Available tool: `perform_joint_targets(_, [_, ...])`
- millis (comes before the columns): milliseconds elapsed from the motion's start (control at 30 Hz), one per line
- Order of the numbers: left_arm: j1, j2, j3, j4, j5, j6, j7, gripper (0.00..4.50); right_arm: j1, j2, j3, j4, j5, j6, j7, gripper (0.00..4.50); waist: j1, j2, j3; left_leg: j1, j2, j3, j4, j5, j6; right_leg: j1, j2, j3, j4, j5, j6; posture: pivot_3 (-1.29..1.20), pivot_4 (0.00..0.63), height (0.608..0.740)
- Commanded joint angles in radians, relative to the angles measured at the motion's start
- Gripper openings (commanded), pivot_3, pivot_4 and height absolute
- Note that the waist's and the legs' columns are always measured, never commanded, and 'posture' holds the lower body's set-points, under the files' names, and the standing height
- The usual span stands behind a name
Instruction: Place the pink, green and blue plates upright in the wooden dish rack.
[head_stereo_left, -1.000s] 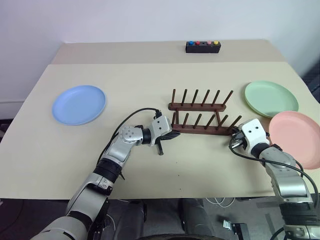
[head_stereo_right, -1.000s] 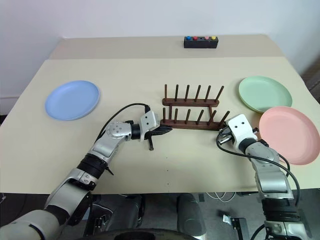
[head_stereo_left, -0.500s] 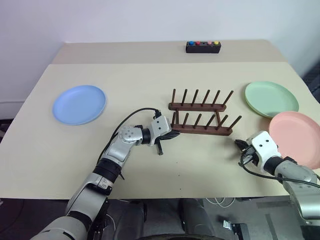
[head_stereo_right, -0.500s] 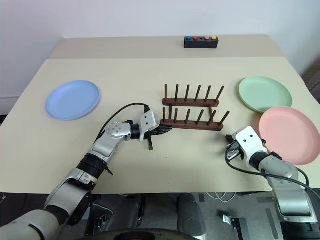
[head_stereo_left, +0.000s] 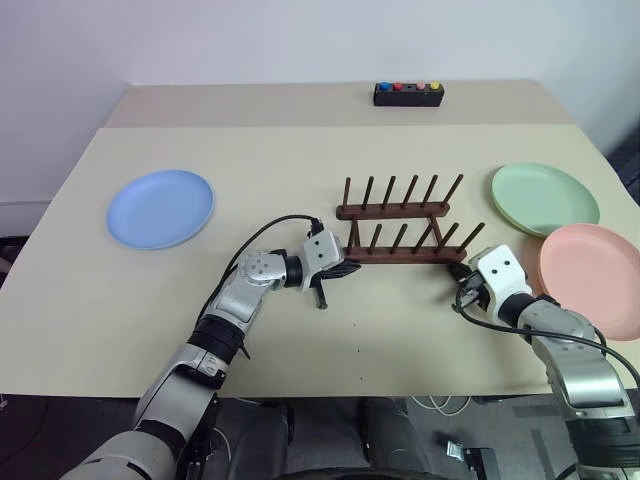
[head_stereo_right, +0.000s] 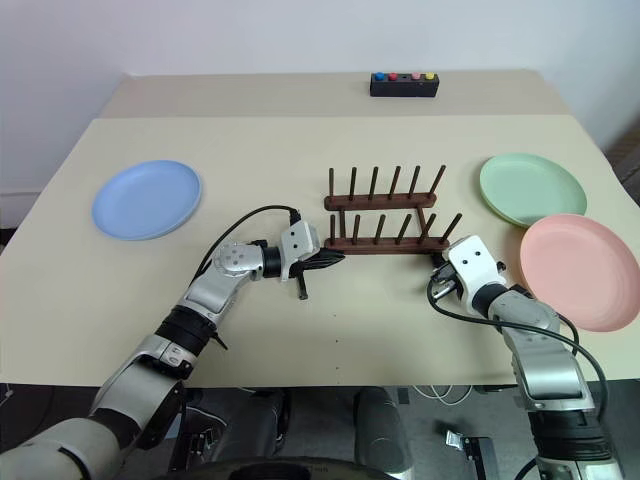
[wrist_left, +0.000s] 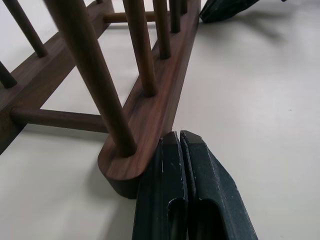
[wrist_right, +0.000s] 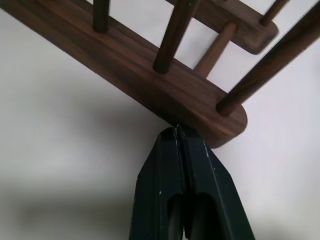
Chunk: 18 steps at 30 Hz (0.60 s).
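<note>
A: Since half a second ago the right gripper (wrist_right: 179, 131) has come back from a little to the right to the right end of the wooden dish rack (head_stereo_left: 400, 235). A second ago it was also there.

B: And its jaws?

A: Pressed together, empty, the tips touching the front rail near its rounded end. The rack now lies a little more parallel to the table's edges than before.

B: The left gripper (wrist_left: 179, 137)?

A: It has not moved. Its jaws are together too, tips against the left end of the same rail.

B: Where are the plates?

A: All flat on the table. The blue plate (head_stereo_left: 160, 208) lies toward the left edge, the green plate (head_stereo_left: 545, 198) and pink plate (head_stereo_left: 592, 280) at the right edge, pink nearer the front.
</note>
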Motion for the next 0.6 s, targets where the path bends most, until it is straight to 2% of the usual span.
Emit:
perform_joint_targets(33, [-0.021,0.001,0.027,0.001,0.0,-0.018,0.021,0.03,-0.017,0.003,-0.001,0.023,-0.014,-0.02,-0.012,0.0,0.0,0.0,0.0,0.0,0.0,0.0,0.0,0.0,0.0,0.0,0.0,0.0,0.0,0.0,0.0,0.0,0.15,0.74])
perform_joint_targets(400, [-0.038,0.004,0.031,0.034,0.004,-0.039,0.033,0.03,-0.033,0.008,-0.005,0.05,-0.015,-0.056,-0.029,0.0,-0.001,0.0,0.0,0.0,0.0,0.0,0.0,0.0,0.0,0.0,0.0,0.0,0.0,0.0,0.0,0.0,0.15,0.74])
perform_joint_targets(500, [-0.035,0.005,0.031,0.028,0.001,-0.039,0.029,0.03,0.007,-0.009,-0.018,-0.011,-0.007,-0.089,-0.009,0.0,0.001,0.0,0.0,0.0,0.0,0.0,0.0,0.0,0.0,0.0,0.0,0.0,0.0,0.0,0.0,0.0,0.15,0.74])
perform_joint_targets(600, [-0.03,0.017,0.04,0.021,-0.003,-0.036,0.028,0.03,0.078,-0.038,-0.086,-0.138,0.051,-0.063,0.035,0.0,0.0,0.0,0.0,-0.001,0.0,0.0,0.0,0.0,0.0,-0.001,0.0,0.0,0.0,0.0,0.0,0.0,0.15,0.74])
